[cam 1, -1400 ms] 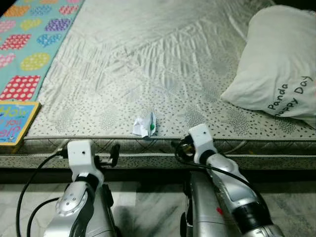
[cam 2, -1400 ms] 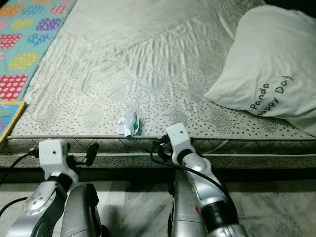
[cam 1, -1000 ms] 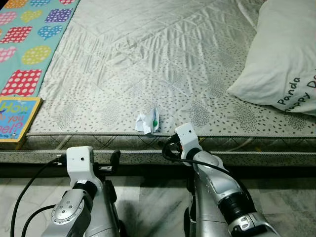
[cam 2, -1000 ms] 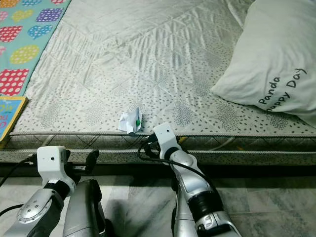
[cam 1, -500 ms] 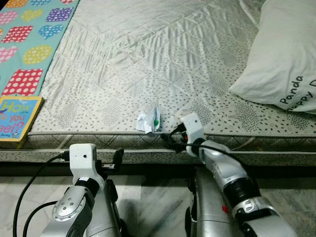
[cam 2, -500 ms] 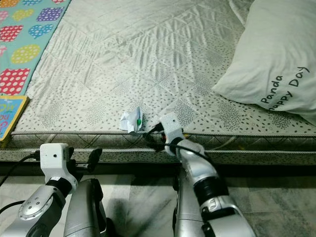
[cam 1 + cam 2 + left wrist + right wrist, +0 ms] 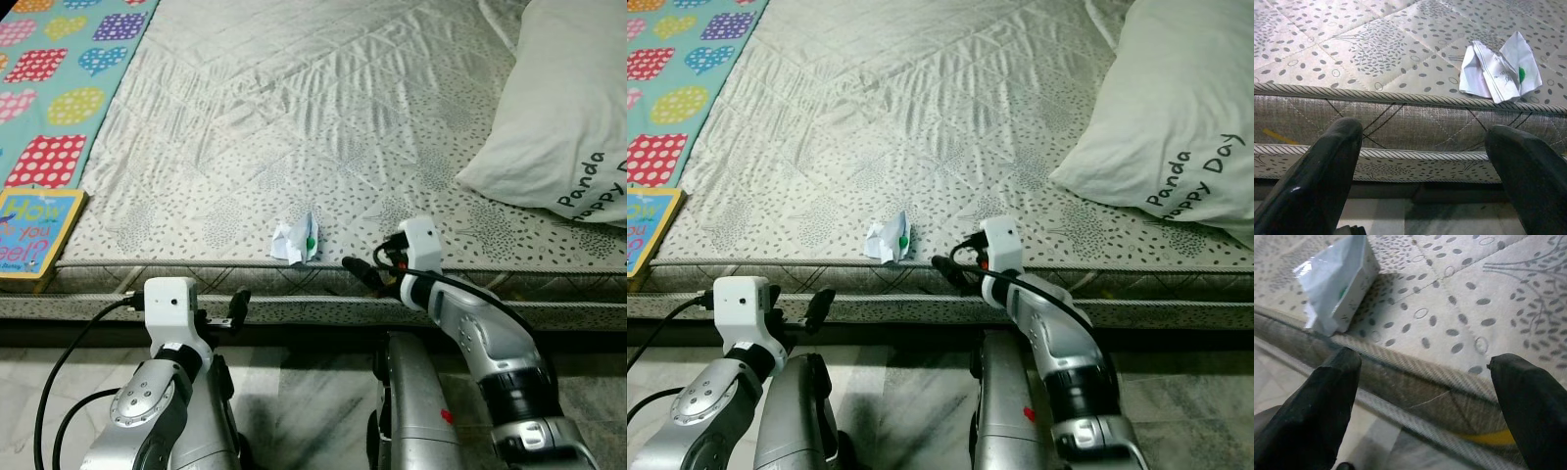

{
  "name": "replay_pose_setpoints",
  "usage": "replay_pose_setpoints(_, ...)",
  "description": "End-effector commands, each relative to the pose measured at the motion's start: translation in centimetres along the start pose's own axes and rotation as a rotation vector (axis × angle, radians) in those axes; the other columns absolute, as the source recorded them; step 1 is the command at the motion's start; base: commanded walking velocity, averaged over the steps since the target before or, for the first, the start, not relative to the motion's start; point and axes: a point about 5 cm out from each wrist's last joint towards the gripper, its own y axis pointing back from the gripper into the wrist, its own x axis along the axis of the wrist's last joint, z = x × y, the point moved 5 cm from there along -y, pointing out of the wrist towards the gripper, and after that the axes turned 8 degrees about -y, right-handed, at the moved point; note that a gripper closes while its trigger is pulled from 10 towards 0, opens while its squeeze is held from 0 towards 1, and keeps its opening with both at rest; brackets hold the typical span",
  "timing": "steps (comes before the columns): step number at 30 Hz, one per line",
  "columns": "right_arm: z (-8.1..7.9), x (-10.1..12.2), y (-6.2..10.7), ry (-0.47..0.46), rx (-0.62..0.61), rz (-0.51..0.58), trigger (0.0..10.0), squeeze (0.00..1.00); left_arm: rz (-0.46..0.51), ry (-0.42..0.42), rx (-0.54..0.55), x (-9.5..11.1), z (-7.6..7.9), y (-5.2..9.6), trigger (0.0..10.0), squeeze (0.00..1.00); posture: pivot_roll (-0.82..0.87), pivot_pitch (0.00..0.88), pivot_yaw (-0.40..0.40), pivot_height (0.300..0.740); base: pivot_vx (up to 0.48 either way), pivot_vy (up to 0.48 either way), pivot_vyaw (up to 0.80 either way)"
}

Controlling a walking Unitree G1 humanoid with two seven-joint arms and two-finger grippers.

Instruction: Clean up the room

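We judge the cleanup barely begun: the crumpled white paper scrap with a green spot (image 7: 295, 242) lies ungrasped near the grey patterned mattress (image 7: 323, 117) edge. Our right tool (image 7: 364, 273), fingers apart, hovers just beside it; our left tool (image 7: 238, 305), fingers apart, waits higher. We see no bin.

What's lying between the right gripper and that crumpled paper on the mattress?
Nothing: in the right wrist view, bare mattress separates the open right gripper from the crumpled paper.
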Motion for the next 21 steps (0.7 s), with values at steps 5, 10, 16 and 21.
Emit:
replay_pose_setpoints(5, -2.2, 0.2, 0.9, -0.006, 0.072, 0.047, 10.0, 0.0, -0.012, -0.006, -0.009, -0.4, -0.2, -0.2, 10.0, 0.0, -0.08, 0.179, 0.059, 0.521, 0.0, 0.0, 0.28)
replay_pose_setpoints(10, -3.8, 0.7, 0.8, -0.012, 0.077, 0.076, 10.0, 0.0, 0.0, -0.011, -0.019, -0.1, 0.0, -0.6, 10.0, 0.0, -0.08, 0.173, 0.061, 0.521, 0.0, 0.0, 0.8)
replay_pose_setpoints(16, -3.7, 0.4, 1.0, -0.005, 0.033, 0.091, 10.0, 0.0, 0.006, -0.015, -0.018, 0.1, -0.1, -0.5, 10.0, 0.0, -0.08, 0.17, 0.061, 0.521, 0.0, 0.0, 0.8)
replay_pose_setpoints(21, -3.2, 0.3, 0.9, -0.014, -0.053, 0.13, 10.0, 0.0, 0.013, -0.03, -0.005, 0.3, -0.1, -0.4, 10.0, 0.0, -0.07, 0.163, 0.064, 0.521, 0.0, 0.0, 0.13)
